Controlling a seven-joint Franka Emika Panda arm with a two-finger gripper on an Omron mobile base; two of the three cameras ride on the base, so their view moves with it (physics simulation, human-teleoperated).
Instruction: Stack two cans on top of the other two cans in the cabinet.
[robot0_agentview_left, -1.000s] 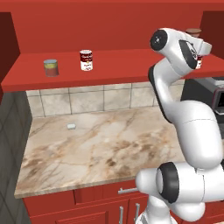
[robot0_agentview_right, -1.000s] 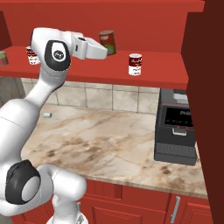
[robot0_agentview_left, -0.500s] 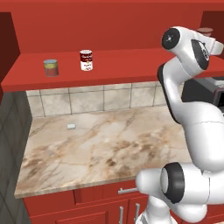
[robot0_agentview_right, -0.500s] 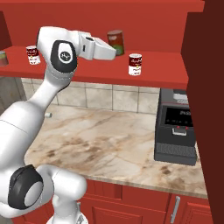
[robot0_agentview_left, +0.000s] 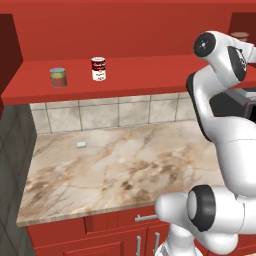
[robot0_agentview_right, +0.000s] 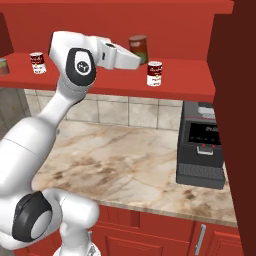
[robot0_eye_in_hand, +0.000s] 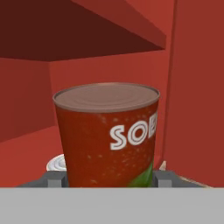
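my gripper (robot0_agentview_right: 136, 62) is closed on the dark red can (robot0_agentview_right: 139, 48), fingers hugging its lower sides, the can upright with its pale lid on top. in the hand view the can (robot0_eye_in_hand: 108, 135) sits right between my finger tips (robot0_eye_in_hand: 56, 178), white lettering across its front and a bit of green near the bottom. i hold it up in the cabinet (robot0_agentview_right: 190, 87), above the long red shelf and just left of a red-and-white soup can (robot0_agentview_right: 154, 73) standing there (its silvery top shows low behind my can in the hand view).

far along the shelf, the second red-and-white soup can (robot0_agentview_left: 98, 68) stands near the short grey can (robot0_agentview_left: 58, 77) with the yellow-green label, the two apart from each other. below lie the marble counter (robot0_agentview_left: 125, 170) and a black appliance (robot0_agentview_right: 201, 150).
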